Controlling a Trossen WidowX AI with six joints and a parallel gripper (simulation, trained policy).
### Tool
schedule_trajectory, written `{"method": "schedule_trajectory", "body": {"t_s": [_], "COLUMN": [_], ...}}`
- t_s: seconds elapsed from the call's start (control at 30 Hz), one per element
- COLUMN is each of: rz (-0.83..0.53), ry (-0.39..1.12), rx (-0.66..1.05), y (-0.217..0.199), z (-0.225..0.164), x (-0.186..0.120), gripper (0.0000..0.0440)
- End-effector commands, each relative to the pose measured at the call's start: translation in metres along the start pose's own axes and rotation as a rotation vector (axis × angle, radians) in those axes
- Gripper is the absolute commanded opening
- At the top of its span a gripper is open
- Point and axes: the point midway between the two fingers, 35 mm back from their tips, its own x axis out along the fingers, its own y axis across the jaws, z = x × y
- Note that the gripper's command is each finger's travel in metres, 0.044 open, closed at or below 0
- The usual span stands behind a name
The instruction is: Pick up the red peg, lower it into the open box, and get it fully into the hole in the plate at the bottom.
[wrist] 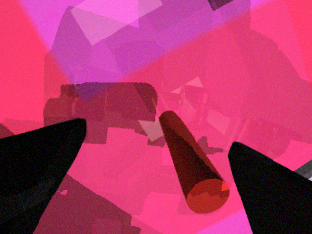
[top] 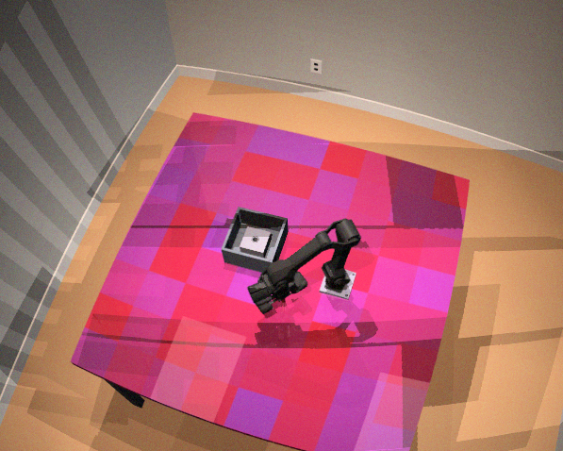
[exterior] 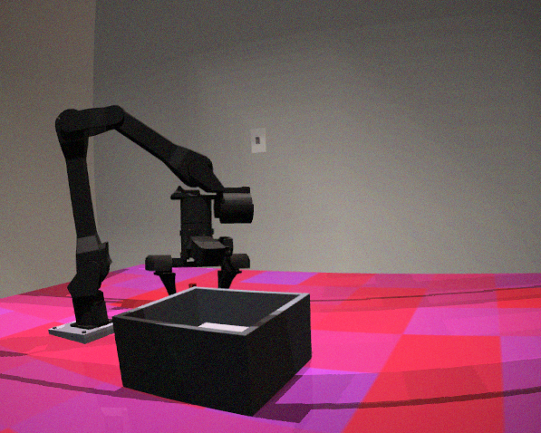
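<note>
A patchwork table (top: 174, 300) (exterior: 448, 316) of pink, red and violet fills much of the room before me, shadows lying across it. From the side, the dark open box (top: 247, 258) (exterior: 182, 362) is nearest, with a pale plate (top: 252, 248) (exterior: 224, 327) at its bottom. Beyond its rim the gripper (top: 280, 294) (exterior: 198, 289) (wrist: 160, 138) points down, jaws spread nearly as wide as they go, gripping nothing. The red peg (exterior: 192, 284) (wrist: 195, 172) is outside the box, in the gap between the fingers. From the wrist, it sits at about five o'clock of centre, nearer the right-hand finger in that view, its round end facing the camera. Further back is the arm's pale base plate (top: 345, 294) (exterior: 85, 339); seen from above, it lies at four o'clock from the box, the gripper at five. Farthest off is a small wall fitting (top: 315, 66) (exterior: 257, 139). I can't read any brand or label. Only from above can I see the plate's dark hole (top: 255, 239); the peg shows from the side and wrist, but I can't make it out from above.
</note>
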Motion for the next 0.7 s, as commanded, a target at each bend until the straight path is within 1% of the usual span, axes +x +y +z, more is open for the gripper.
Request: {"method": "schedule_trajectory", "body": {"t_s": [0.0, 0.13, 0.3, 0.43, 0.5, 0.57, 0.67], "rz": [-0.015, -0.034, -0.058, -0.084, -0.093, -0.086, -0.082], "ry": [-0.012, -0.008, -0.005, -0.004, -0.004, -0.034, -0.063], "rx": [0.014, 0.029, 0.054, 0.068, 0.071, 0.071, 0.072], "y": [-0.003, -0.005, -0.006, -0.007, -0.006, -0.004, -0.004], "z": [0.001, 0.001, 0.003, 0.005, 0.005, 0.013, 0.021], "x": [0.014, 0.025, 0.030, 0.033, 0.034, 0.026, 0.013], "gripper": [0.0369, 0.0264, 0.0133, 0.0042, 0.0009, 0.0001, 0.0000]}}
